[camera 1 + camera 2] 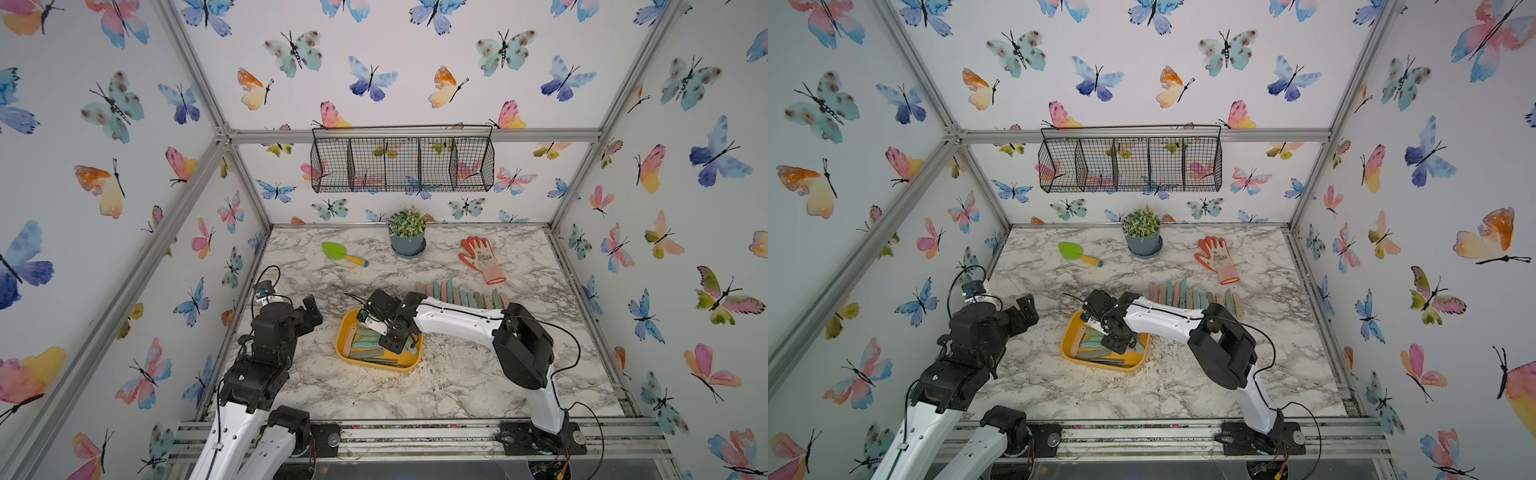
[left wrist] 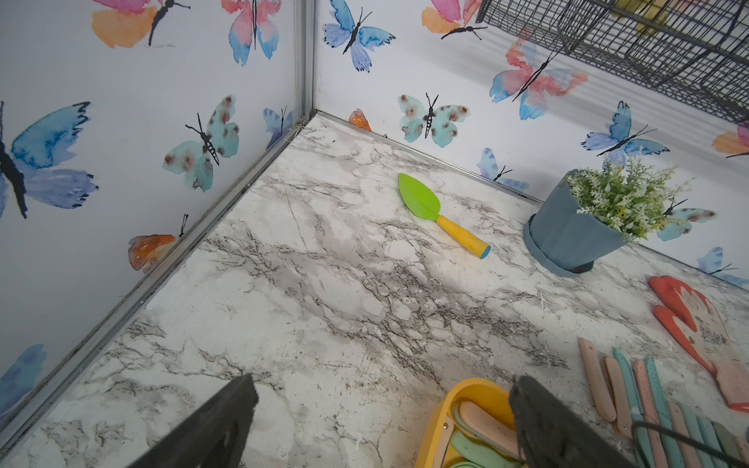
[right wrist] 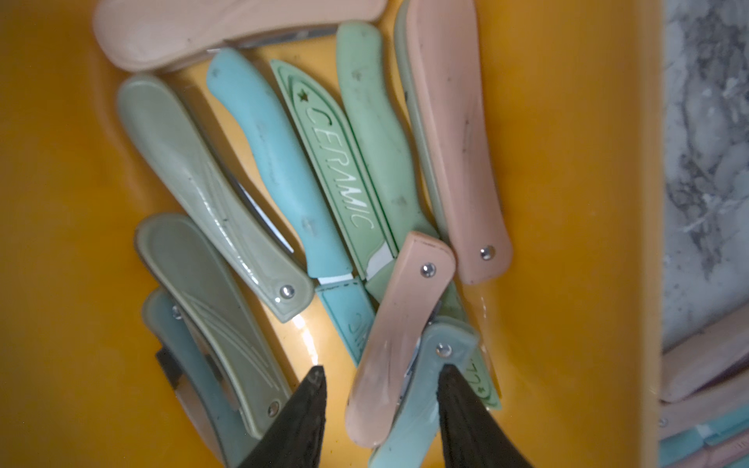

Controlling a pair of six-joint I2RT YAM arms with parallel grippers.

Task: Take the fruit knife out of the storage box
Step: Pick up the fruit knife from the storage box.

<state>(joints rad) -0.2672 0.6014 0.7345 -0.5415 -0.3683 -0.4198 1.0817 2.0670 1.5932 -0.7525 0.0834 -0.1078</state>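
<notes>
Far left: black left gripper (image 2: 385, 387), hanging over the white-and-grey marble tabletop (image 2: 324, 304) with fingers spread wide. Holds nothing. Sits near the left rim of the box, not touching it.

Further back, toward the rear wall: toy trowel with lime-green blade and yellow handle (image 1: 344, 254), lying flat.

Mid-table: shallow yellow-orange plastic storage box (image 1: 341, 337), rectangular with rounded corners, holding a loose heap of pastel knives. Among them in the right wrist view: sage-green folding knife (image 3: 210, 194), light blue sheathed knife (image 3: 279, 170), mint-green sheath lettered CERAMIC (image 3: 344, 162), long pale pink folding knife (image 3: 454, 142) beside the box wall.

Reaching down into the box from the right: black right gripper (image 3: 381, 379), jaws partly apart, straddling the rounded end of a short pale pink folding fruit knife (image 3: 401, 320). Narrow gap visible between one finger (image 3: 308, 405) and that pink handle, the other finger (image 3: 462, 413) overlapping a pale blue folding knife (image 3: 413, 409) lying against it. Not clamped on anything. Fruit knife inside the box, resting across the other knives.

Right of centre at the back: grey-blue pot with a small-leaved green plant (image 1: 407, 243). Above it on the wall: black wire basket (image 1: 402, 164).

Further right: row of pastel knives (image 1: 461, 296) side by side on the marble, then an orange-and-pink gardening glove (image 1: 482, 259), lying flat.
</notes>
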